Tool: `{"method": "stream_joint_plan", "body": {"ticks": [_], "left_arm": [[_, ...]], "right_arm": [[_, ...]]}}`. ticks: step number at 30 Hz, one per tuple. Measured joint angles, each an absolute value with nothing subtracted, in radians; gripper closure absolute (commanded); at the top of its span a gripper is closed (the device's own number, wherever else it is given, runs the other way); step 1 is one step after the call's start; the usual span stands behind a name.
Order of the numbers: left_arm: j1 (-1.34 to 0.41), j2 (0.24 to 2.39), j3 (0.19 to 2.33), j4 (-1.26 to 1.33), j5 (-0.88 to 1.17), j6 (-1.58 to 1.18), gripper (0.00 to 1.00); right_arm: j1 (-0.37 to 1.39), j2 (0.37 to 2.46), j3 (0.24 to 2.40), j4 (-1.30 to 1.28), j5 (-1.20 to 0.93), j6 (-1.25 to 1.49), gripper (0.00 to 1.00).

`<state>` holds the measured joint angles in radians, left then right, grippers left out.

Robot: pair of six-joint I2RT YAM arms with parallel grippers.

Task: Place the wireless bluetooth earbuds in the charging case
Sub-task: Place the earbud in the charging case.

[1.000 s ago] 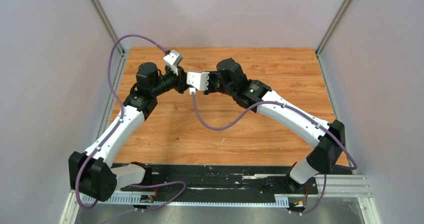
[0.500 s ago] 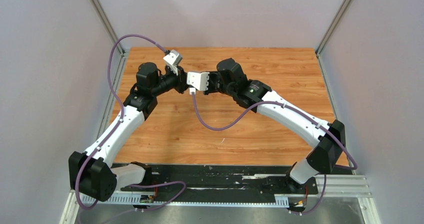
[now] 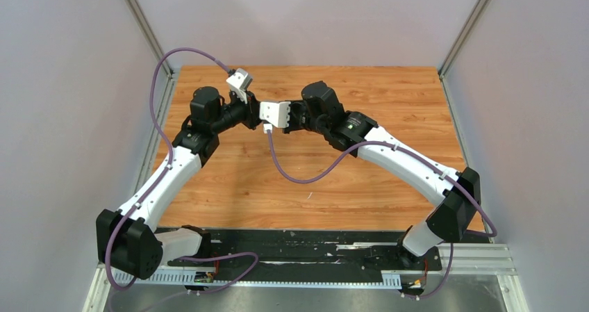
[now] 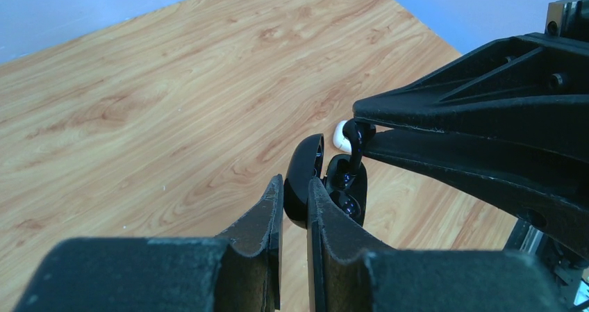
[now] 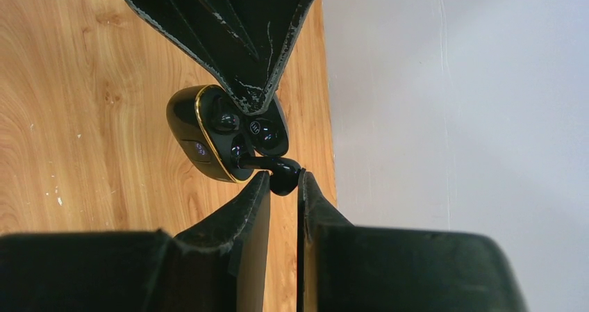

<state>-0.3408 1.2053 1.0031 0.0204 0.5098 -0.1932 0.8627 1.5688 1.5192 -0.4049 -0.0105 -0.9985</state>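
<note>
**Right pincer (image 5: 283,181) pinches a black earbud (image 5: 281,172) at the mouth of the open charging case (image 5: 196,140)**

Narrowly closed, the right pincer grips the bud by its rounded head, and the short stem sticks out past the fingertips. In the right wrist view the case lies just ahead and to the left of the tips, with its gold-edged opening turned toward them. The stem runs across to the opening and its end appears to meet the rim. Whether it has entered a socket cannot be told. A glossy shape (image 5: 224,119) inside the rim may be a bud already seated.

The left pincer (image 4: 295,195) is clamped on one half of the hinged case, holding it edge-up with the other half swung open toward the right arm. Each arm therefore carries one part. The coming move likely turns on lining the stem's long axis with the free socket and pushing along it. A small tilt could jam the stem on the rim or twist the bud in its hold.

Both wrists meet over the far middle of the wooden table (image 3: 236,180), apparently held off its surface. In the left wrist view a small white piece (image 4: 340,137) shows just behind the right arm's fingertips. It may be a white earbud but is too small to be sure. Grey walls (image 3: 62,117) close in on three sides, well apart from the meeting point.
</note>
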Motion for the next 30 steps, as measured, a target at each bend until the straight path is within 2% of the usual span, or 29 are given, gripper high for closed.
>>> {"method": "stream_joint_plan", "body": {"ticks": [30], "left_arm": [[-0.341,1.206,1.003,0.035,0.527,-0.230,1.00]], "right_arm": [[0.863,1.569,1.519,-0.403,0.027,-1.050,1.00]]}}
